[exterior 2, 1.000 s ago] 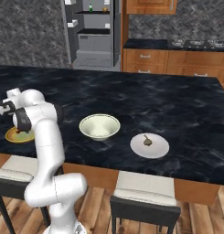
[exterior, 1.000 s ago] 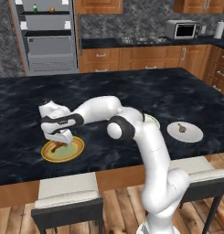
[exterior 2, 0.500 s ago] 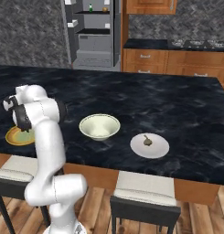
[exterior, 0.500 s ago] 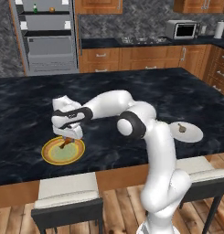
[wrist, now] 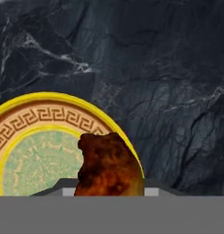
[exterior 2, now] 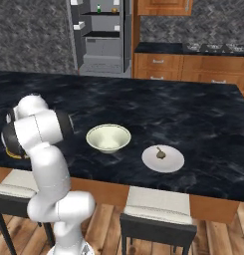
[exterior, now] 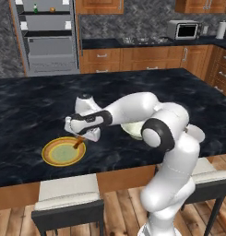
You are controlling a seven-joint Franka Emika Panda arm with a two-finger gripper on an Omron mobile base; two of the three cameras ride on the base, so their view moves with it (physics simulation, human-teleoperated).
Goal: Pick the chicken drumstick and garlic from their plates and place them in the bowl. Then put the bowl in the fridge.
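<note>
Two plates sit on the dark marble island. Left base view: the arm reaches left across the counter [exterior: 22,101]; the gripper [exterior: 80,139] hangs over the right edge of the orange-rimmed plate [exterior: 63,152], above its surface. A reddish-brown chicken drumstick [exterior: 78,142] dangles from the fingers, tilted, lower end close over the pale green centre; touching or not, cannot tell. Bowl [exterior: 132,130] mostly hidden behind the forearm, a cream sliver showing. Fridge [exterior: 47,34] at the back, door open, shelves exposed. Microwave [exterior: 183,30] on the rear counter.

Right base view: the arm's shoulder and elbow block the near-left corner; a slice of orange rim [exterior 2: 14,154] shows beside it. Bowl [exterior 2: 108,138] upright on the island, nothing visible inside. White plate [exterior 2: 163,158] just right of the bowl, apart from it, with a small brownish lump [exterior 2: 161,153] on it, presumably the garlic. Fridge [exterior 2: 101,35] far back, open.

Hand view: drumstick [wrist: 109,167] large at bottom centre, clamped between the fingers, which show on either side of the meat. Orange-rimmed plate [wrist: 26,119] lies behind it, patterned rim, marble beyond.
</note>
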